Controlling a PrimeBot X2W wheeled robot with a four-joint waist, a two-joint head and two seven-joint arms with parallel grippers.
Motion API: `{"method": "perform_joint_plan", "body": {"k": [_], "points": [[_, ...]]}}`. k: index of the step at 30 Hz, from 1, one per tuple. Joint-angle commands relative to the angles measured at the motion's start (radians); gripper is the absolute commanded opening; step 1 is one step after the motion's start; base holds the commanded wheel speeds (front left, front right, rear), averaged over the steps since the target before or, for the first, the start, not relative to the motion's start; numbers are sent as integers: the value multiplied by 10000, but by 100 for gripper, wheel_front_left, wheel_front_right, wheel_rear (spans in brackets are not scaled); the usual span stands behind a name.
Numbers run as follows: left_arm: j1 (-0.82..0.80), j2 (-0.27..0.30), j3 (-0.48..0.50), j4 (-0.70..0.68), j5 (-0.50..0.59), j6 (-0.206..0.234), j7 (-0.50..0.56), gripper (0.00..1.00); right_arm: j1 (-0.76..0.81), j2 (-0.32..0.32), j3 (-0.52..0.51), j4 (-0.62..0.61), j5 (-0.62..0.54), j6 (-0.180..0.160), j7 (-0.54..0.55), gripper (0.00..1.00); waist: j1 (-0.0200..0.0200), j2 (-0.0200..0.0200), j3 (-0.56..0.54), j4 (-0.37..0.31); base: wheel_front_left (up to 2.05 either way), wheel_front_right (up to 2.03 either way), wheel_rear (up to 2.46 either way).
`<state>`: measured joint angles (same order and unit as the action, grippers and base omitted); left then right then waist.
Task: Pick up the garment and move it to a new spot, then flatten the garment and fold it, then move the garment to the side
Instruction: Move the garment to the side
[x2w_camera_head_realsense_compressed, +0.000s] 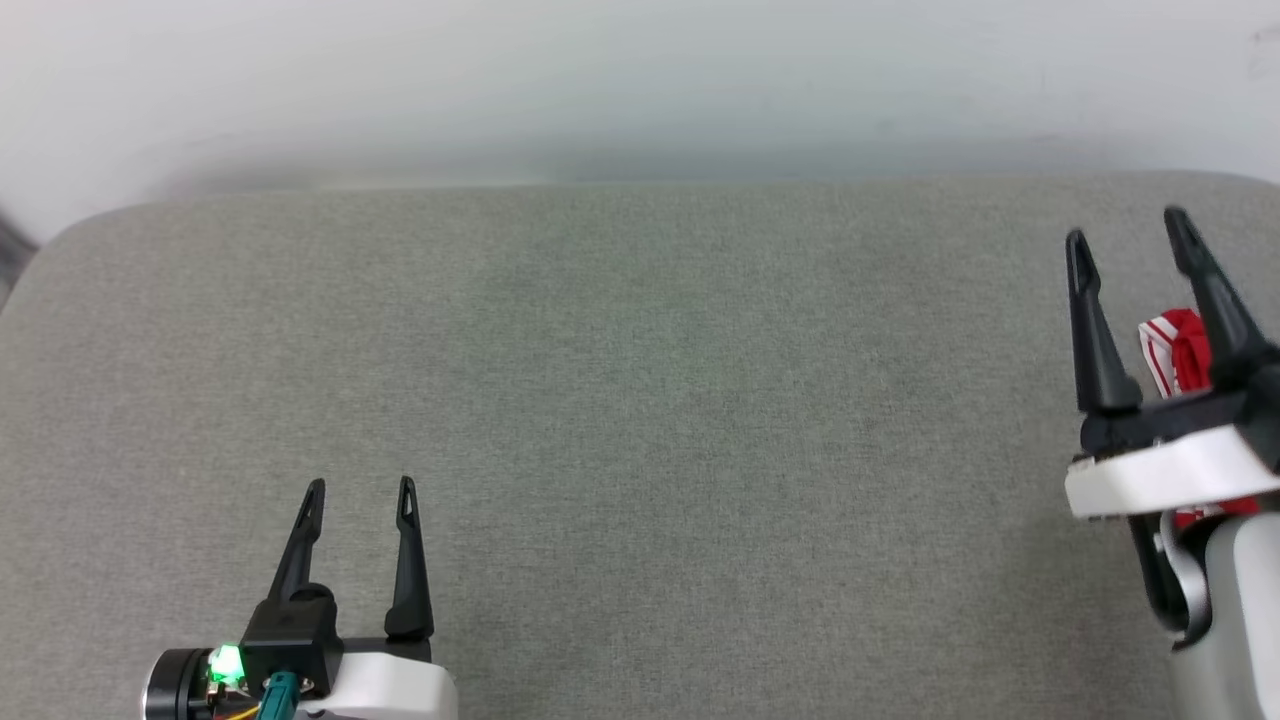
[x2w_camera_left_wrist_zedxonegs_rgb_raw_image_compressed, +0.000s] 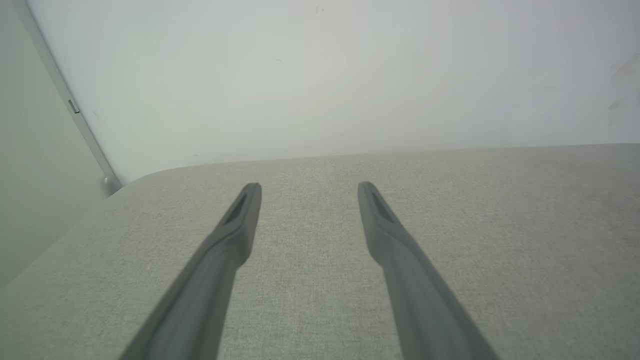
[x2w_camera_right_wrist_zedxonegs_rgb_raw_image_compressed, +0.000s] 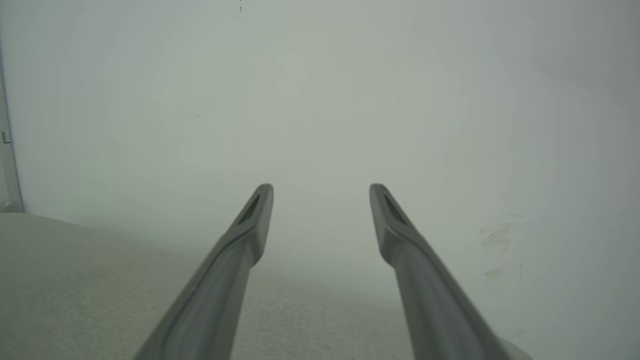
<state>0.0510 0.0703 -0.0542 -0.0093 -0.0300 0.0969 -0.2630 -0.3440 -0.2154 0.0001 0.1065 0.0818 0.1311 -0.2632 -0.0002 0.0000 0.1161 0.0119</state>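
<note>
So the garment (x2w_camera_head_realsense_compressed: 1178, 350) is way over at the right edge of the grey fabric-covered desk (x2w_camera_head_realsense_compressed: 640, 400), mostly hidden behind the right end effector (x2w_camera_head_realsense_compressed: 1126, 225). All I can make out is a bunched bit of red cloth with white-and-red striped trim, plus a sliver of red lower down by the wrist. The rest is covered, so I can't say how it's lying.

My guess is it handles like any jersey: light, floppy and a bit slick, so it'll sag and slide rather than hold a shape. I'd pinch a thick bunched fold or that striped trim, not a single thin layer.

The right end effector has its fingers spread wide with nothing between them. The left end effector (x2w_camera_head_realsense_compressed: 361, 484) is also spread and empty, hovering over bare desk at the lower left.
</note>
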Motion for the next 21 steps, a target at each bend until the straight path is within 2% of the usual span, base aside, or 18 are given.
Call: {"method": "perform_joint_plan", "body": {"k": [1,9,21], "points": [[80,-29,20,45,23,-37,-22,100,525,279,-234,-226,52,-8,-12,100,2,0,-232,171,0,0,0],[391,-71,5,219,1,-74,-22,100,2508,1184,-622,-860,-179,-8,-13,100,2,0,-672,219,0,0,0],[983,-136,-139,300,-81,-250,-22,100,4567,1668,-1231,-1393,-77,-6,-14,100,2,0,-1231,176,0,0,0]]}}
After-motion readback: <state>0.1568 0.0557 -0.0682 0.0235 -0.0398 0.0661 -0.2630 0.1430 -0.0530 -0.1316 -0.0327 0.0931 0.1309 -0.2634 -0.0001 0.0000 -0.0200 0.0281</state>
